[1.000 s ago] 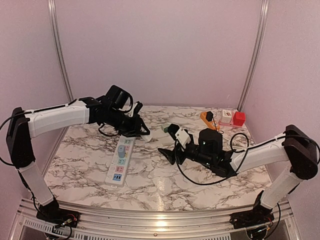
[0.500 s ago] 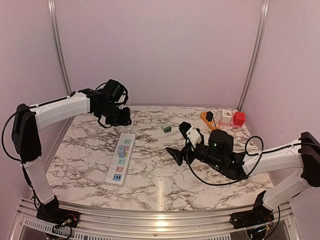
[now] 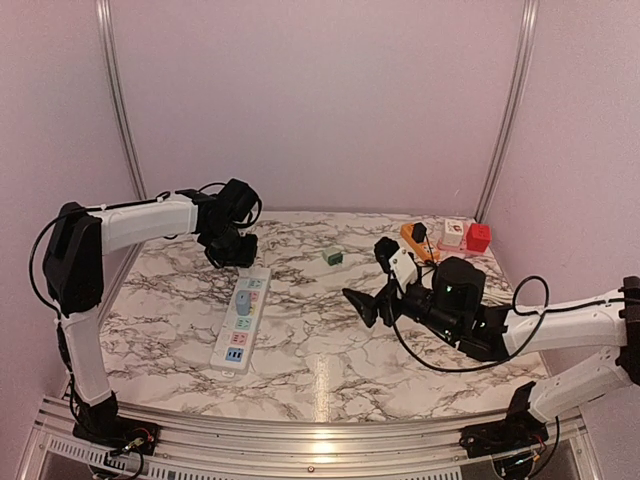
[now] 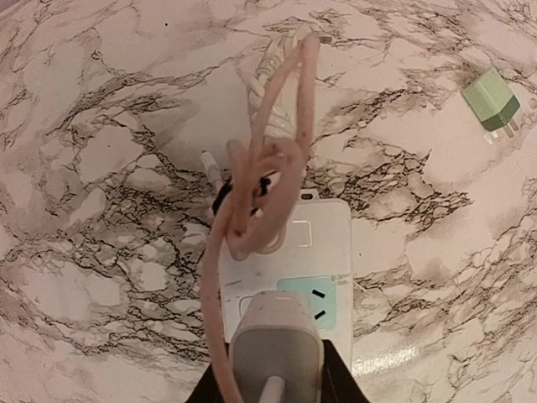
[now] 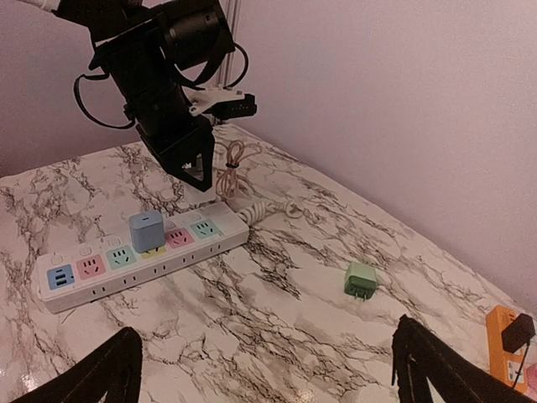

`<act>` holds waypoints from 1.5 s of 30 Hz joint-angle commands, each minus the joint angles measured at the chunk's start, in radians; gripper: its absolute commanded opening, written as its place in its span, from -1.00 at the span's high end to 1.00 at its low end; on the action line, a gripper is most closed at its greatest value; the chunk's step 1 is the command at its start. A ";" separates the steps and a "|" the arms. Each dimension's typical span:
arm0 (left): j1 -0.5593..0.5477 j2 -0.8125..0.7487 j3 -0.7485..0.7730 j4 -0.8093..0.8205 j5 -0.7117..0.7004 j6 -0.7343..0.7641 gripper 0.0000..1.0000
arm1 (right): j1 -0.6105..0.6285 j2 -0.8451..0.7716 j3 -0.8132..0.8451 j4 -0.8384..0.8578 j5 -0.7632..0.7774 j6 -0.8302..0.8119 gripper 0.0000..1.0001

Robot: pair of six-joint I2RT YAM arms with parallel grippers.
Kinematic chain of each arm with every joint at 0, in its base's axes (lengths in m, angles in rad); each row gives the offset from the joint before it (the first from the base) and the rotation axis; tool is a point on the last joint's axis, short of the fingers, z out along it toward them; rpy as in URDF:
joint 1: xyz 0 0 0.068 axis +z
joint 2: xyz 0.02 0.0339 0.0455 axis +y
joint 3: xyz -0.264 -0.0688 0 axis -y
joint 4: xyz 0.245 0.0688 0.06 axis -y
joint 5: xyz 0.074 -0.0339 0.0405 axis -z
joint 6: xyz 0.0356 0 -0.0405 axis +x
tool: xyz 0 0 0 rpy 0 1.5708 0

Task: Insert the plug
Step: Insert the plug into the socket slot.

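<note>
This looks like a robotics lab test booth: plain pale walls (image 3: 320, 100) framed by aluminium posts (image 3: 118, 100), a marble-patterned surface (image 3: 330, 345), and two white-and-black robot arms (image 3: 130, 225) bolted to a metal rail (image 3: 300, 440), cabling exposed.

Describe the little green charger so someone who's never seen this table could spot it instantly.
On the marble table, find the long white power strip on the left side. Right of its far end, alone on bare marble, lies a small boxy green charger. Unlike the blue-grey plug seated in the strip, it is pale green and lies loose.
</note>
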State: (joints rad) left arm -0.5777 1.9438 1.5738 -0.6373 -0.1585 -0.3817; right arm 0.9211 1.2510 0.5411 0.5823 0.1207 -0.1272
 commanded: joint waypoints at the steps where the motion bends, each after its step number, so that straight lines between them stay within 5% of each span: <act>1: -0.002 0.017 0.025 -0.024 -0.002 -0.005 1.00 | 0.006 -0.043 -0.023 -0.016 0.023 0.013 -0.97; 45: -0.004 -0.049 -0.083 0.080 0.056 -0.014 1.00 | 0.006 -0.032 -0.073 0.027 0.054 0.003 -0.97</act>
State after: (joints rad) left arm -0.5797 1.9526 1.4960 -0.5701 -0.0906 -0.4030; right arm 0.9211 1.2068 0.4664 0.5816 0.1665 -0.1276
